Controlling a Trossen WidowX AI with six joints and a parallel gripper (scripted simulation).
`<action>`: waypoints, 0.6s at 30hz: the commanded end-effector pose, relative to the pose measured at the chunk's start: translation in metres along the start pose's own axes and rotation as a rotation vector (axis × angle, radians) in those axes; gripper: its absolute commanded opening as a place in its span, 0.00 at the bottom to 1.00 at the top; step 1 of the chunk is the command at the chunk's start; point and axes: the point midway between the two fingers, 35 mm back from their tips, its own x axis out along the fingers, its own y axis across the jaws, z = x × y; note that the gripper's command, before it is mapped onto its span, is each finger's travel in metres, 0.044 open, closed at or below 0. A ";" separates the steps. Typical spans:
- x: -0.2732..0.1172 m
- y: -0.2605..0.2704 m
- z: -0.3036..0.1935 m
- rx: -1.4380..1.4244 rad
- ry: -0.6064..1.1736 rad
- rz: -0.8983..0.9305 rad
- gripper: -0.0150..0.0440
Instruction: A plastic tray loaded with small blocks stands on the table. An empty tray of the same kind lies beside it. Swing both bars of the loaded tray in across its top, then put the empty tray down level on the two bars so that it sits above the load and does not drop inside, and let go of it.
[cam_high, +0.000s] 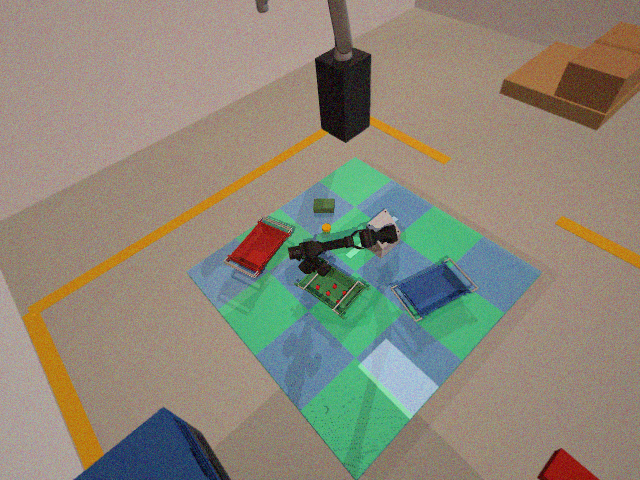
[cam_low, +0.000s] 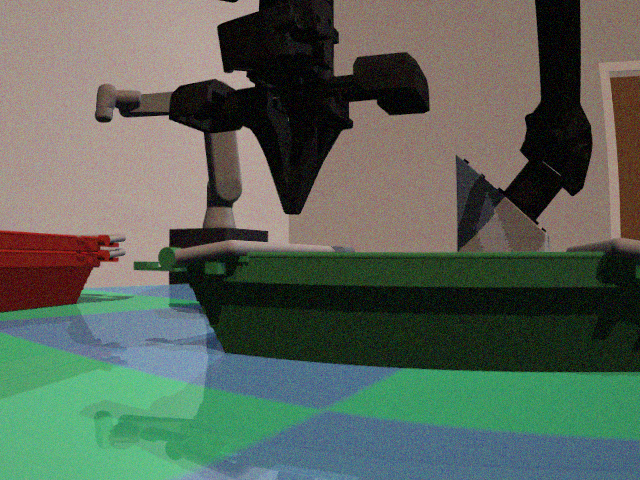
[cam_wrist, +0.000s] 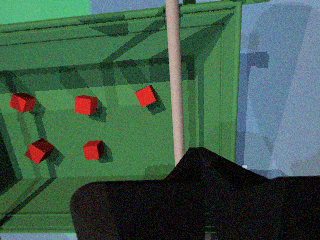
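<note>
The green tray (cam_high: 328, 288) (cam_low: 413, 330) (cam_wrist: 130, 125) stands on the mat with small red blocks (cam_high: 334, 286) (cam_wrist: 86, 105) inside. One wire bar (cam_high: 310, 280) (cam_low: 289, 246) (cam_wrist: 175, 85) lies across its top near one end; the other wire bar (cam_high: 347, 296) lies across near the opposite end. My gripper (cam_low: 293, 211) (cam_wrist: 195, 154) is shut and empty, pointing down above the first bar without touching it. A blue tray (cam_high: 434, 289) looks empty, its bars out over its ends. A red tray (cam_high: 261, 246) (cam_low: 41, 279) shows doubled rims and bars, out at the ends.
A dark green block (cam_high: 324, 205) and a small orange cylinder (cam_high: 326, 227) lie behind the green tray. My arm's base plate (cam_high: 382, 248) is between them and the blue tray. A grey arm on a black pedestal (cam_high: 343, 95) stands beyond the mat.
</note>
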 end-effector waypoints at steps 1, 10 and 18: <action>0.000 0.000 0.000 0.000 0.000 0.000 0.25; 0.000 0.000 0.000 0.000 0.000 0.000 0.39; -0.032 -0.001 0.002 0.001 0.000 -0.002 0.74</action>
